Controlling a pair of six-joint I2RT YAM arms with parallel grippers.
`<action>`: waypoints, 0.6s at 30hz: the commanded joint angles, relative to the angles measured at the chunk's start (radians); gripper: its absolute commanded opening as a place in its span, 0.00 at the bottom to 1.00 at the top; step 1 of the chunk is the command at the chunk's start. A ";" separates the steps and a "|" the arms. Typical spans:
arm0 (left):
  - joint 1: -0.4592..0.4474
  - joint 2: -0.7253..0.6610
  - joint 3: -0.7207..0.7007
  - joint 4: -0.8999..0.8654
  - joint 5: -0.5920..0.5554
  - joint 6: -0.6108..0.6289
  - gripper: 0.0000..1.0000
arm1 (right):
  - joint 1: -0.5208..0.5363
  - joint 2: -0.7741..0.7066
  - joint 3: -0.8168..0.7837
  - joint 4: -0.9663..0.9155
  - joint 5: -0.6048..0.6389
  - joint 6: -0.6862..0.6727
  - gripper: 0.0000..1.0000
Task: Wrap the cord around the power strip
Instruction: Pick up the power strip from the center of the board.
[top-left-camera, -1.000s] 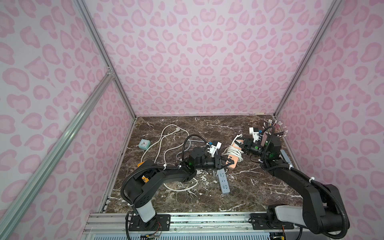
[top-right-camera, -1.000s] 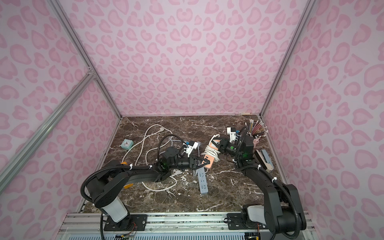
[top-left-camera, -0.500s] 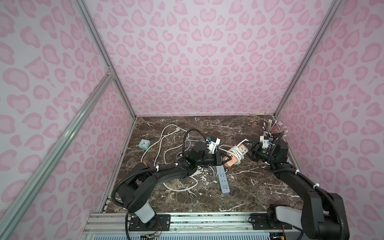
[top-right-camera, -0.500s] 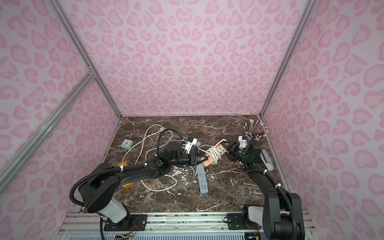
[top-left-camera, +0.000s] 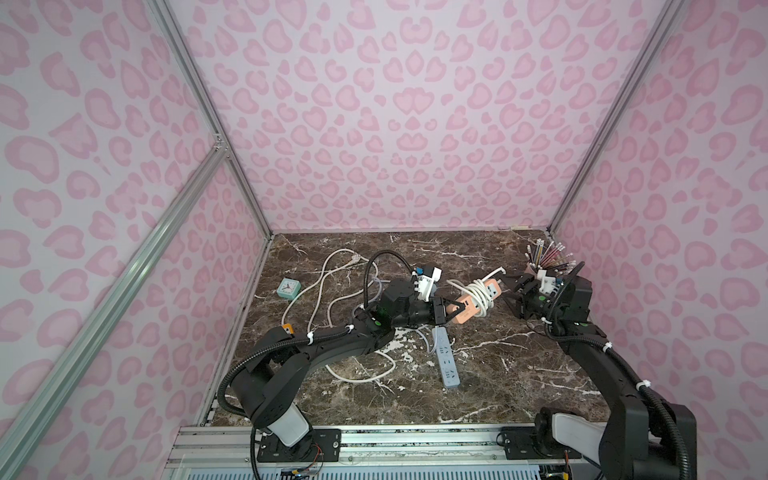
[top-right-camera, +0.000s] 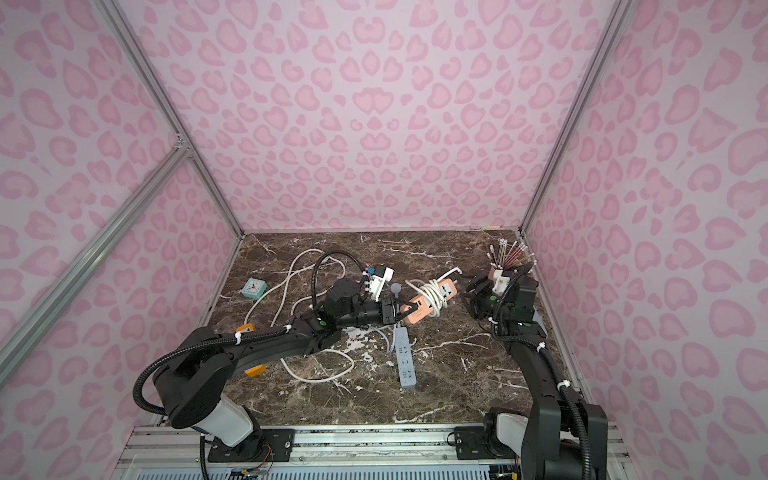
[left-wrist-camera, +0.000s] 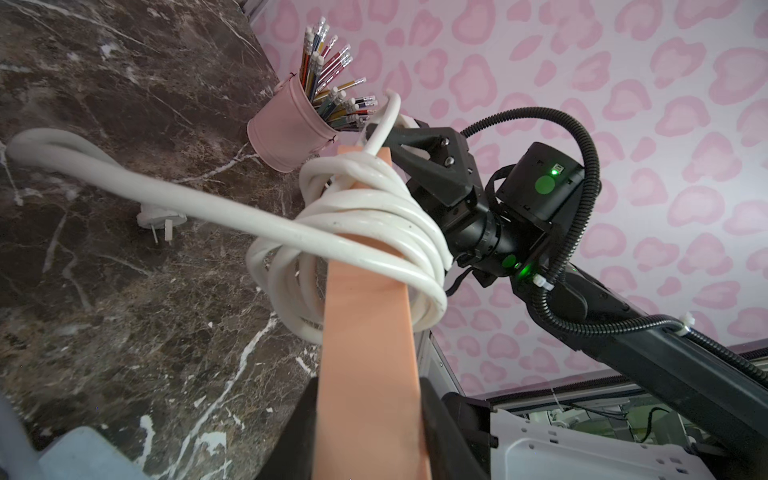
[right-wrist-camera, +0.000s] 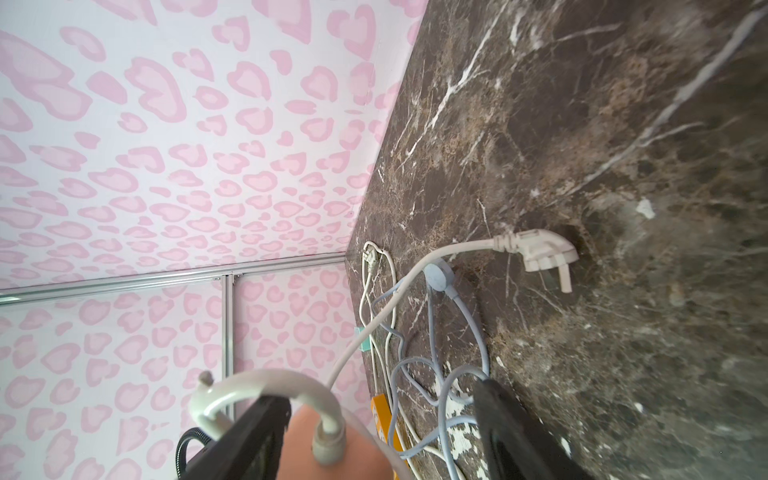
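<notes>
Above the marble tabletop (top-left-camera: 498, 374), the left gripper (top-left-camera: 457, 311) clamps one end of the peach power strip (top-left-camera: 466, 315), white cord (top-left-camera: 480, 297) coiled round its middle; the right gripper (top-left-camera: 508, 289), jaws spread, sits at the far end.

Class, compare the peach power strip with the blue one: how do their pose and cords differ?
The peach power strip is held above the marble table by the left end effector; the blue power strip lies flat on it. The peach strip's white cord is coiled round its body; the blue strip's blue cord lies loose on the table. Both are long, slim bars.
</notes>
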 joint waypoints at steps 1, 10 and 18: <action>0.007 -0.049 0.027 0.060 0.069 0.021 0.03 | -0.058 -0.017 -0.022 -0.001 0.146 0.035 0.75; 0.010 -0.064 0.065 0.069 0.062 0.017 0.04 | 0.024 0.011 -0.021 -0.051 0.293 -0.225 0.65; 0.011 -0.071 0.130 0.036 0.068 0.018 0.03 | 0.307 0.171 -0.026 0.103 0.354 -0.621 0.61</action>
